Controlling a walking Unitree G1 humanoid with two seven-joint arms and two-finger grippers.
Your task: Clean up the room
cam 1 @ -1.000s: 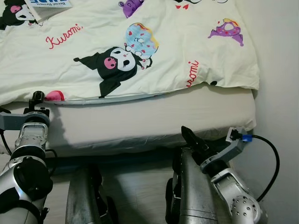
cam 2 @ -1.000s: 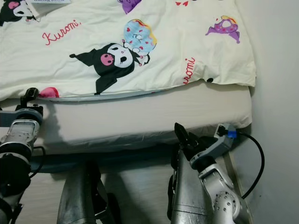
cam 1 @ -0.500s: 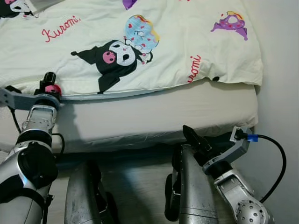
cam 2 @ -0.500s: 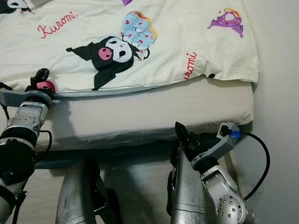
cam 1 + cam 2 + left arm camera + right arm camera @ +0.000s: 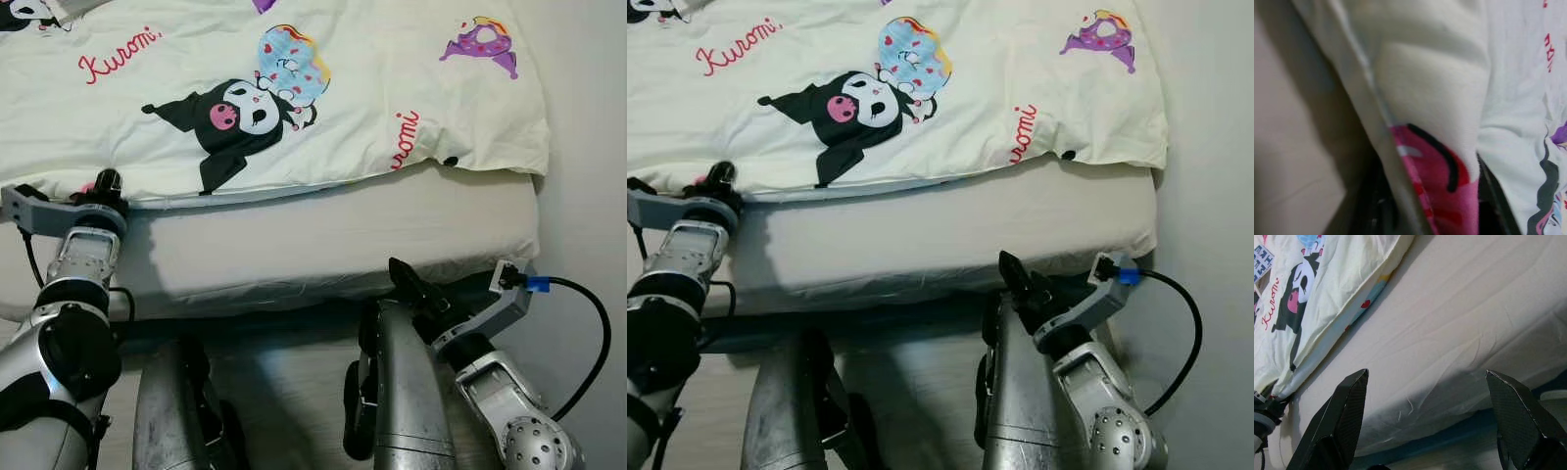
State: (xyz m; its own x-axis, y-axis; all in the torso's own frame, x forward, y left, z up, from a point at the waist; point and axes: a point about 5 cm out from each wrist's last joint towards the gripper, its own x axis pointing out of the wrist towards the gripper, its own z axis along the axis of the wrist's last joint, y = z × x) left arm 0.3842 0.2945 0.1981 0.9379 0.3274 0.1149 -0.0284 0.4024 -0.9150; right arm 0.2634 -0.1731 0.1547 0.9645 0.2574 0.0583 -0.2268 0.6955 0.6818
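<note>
A cream duvet (image 5: 294,88) printed with cartoon figures and red "Kuromi" lettering covers the bed, and its near edge hangs just over the beige mattress (image 5: 323,235). My left gripper (image 5: 104,182) is at that near edge on the left, shut on the duvet. In the left wrist view the hem with a pink print (image 5: 1435,196) sits between the dark fingers (image 5: 1371,210). My right gripper (image 5: 404,277) hangs low in front of the mattress side. It is open, its fingers (image 5: 1347,406) wide apart and holding nothing.
A white wall (image 5: 588,147) runs close along the bed's right side. My silver legs (image 5: 176,411) stand on the pale floor right against the bed front. A black cable (image 5: 588,313) loops from the right wrist. A blue-and-white printed book (image 5: 1261,262) lies far up the bed.
The left gripper moved only slightly at the duvet's hem and closed on it. The right arm has barely moved. The camera shifted a little.
</note>
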